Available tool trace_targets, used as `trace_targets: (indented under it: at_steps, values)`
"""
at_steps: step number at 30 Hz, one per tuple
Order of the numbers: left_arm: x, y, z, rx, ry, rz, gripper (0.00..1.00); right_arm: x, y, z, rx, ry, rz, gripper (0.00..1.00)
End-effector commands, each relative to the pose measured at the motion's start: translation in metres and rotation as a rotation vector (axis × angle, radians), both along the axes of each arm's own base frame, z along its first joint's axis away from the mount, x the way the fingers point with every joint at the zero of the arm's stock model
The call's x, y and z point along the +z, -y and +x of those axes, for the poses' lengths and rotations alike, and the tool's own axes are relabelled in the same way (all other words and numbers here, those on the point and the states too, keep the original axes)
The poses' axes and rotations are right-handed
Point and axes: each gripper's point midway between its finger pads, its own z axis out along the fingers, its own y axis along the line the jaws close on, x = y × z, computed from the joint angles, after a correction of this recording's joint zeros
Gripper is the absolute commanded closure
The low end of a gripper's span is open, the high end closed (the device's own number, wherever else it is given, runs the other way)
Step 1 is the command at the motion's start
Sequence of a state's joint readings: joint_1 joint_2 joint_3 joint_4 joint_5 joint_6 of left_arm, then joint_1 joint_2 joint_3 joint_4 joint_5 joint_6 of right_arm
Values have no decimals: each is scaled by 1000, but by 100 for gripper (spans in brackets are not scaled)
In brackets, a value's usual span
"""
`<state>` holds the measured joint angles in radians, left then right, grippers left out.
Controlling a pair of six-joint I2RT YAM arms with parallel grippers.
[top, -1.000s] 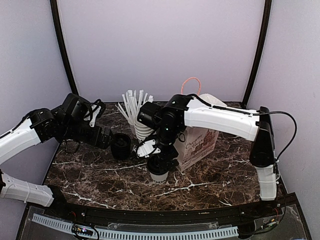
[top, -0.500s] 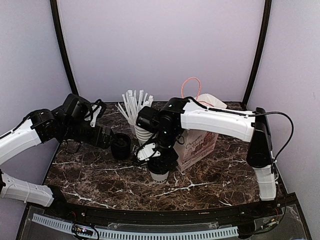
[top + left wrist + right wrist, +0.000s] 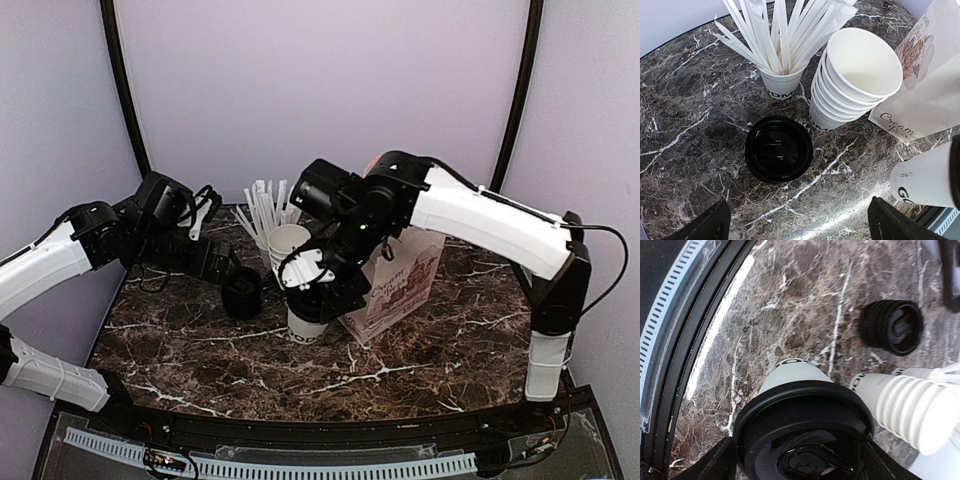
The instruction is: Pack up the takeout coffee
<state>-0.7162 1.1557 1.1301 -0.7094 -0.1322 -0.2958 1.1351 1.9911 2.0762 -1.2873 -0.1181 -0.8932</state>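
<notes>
Your right jaws gripped the small white paper cup with black plastic lid (image 3: 302,326); left jaws gaped wide, empty.

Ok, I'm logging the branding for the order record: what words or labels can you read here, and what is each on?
"Cream": script on the paper bag; the line beneath it is cut off.
"DM": end of a word on the straw cup; the rest is hidden.
"GO": start of a word near the base of the takeout coffee; the rest is out of view.
stack of cups: base lettering unreadable.
</notes>
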Motion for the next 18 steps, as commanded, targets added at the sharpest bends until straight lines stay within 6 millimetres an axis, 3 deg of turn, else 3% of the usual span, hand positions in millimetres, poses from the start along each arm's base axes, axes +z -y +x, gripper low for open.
trace_targets:
  at_steps: [1, 6, 11, 14, 18]
  values:
    - [24, -1, 10, 4, 43, 18, 1, 96, 6, 1, 6, 129, 232, 29]
    - [39, 12, 20, -18, 65, 2, 1, 166, 21, 29, -52, 205, 410, 31]
    - [47, 43, 33, -80, 54, -67, 1, 239, 44, 69, -160, 349, 607, 30]
    - [64, 77, 36, -174, 50, -198, 1, 262, 69, 99, -279, 420, 663, 30]
    - [84, 119, 46, -275, 54, -327, 7, 271, 105, 133, -436, 478, 693, 29]
